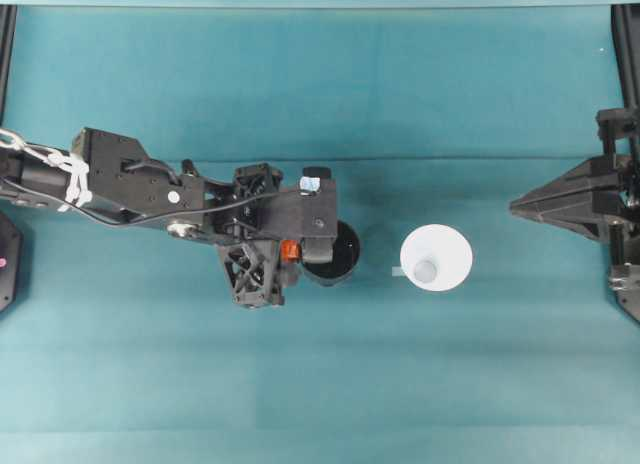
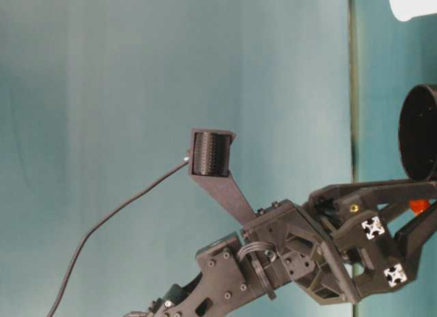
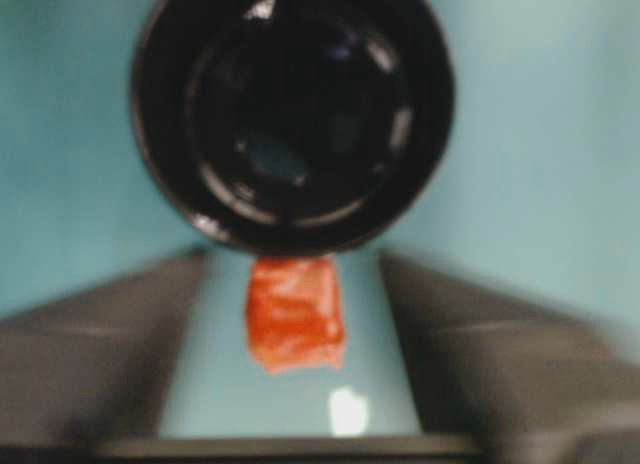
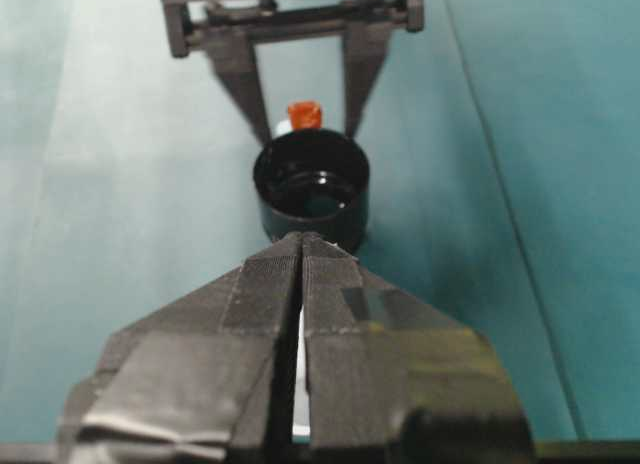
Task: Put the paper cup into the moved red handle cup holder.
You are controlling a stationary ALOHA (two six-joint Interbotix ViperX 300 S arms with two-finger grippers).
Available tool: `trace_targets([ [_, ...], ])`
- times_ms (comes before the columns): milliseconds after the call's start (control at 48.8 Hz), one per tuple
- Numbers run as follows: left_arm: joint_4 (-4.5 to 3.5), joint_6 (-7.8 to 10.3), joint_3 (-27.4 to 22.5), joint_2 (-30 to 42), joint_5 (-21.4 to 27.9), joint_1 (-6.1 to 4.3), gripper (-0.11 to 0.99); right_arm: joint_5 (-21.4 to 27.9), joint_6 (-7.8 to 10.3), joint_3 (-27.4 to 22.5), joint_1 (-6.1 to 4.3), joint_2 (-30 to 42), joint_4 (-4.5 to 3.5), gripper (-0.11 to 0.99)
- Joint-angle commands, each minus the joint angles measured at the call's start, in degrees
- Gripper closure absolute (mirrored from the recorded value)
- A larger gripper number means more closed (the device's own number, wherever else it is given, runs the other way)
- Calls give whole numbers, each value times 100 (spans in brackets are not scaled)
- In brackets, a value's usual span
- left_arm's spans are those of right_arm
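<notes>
Just beside the red handle cup holder (image 1: 333, 256), on its handle side, the left gripper (image 1: 296, 250) has its fingers spread either side of the red tab, not touching it. Beyond the holder stands the paper cup (image 1: 437, 258), apart from it; further off, the right gripper (image 1: 520, 206) has its jaws pressed together

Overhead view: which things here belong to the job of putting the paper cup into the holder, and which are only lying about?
Belongs to the job:
- paper cup
- red handle cup holder
- left claw, open, one finger on either side of the handle
- right claw, shut

Only lying about:
- small pale scrap beside the cup
</notes>
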Motion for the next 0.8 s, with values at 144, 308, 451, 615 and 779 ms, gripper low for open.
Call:
trace_targets([
  [144, 18, 53, -18, -44, -53, -18, -6, -26, 35, -97, 0, 26, 18, 97],
  [308, 18, 79, 9, -114, 18, 18, -6, -26, 44, -97, -9, 26, 18, 97],
  [451, 18, 88, 97, -545, 149, 62, -5, -26, 44, -97, -9, 26, 26, 97],
  [615, 18, 88, 334, -1371, 387, 62, -5, -26, 35, -97, -9, 26, 53, 97],
  [779, 18, 88, 650, -2320, 615, 53, -5, -26, 44, -97, -9, 26, 53, 97],
])
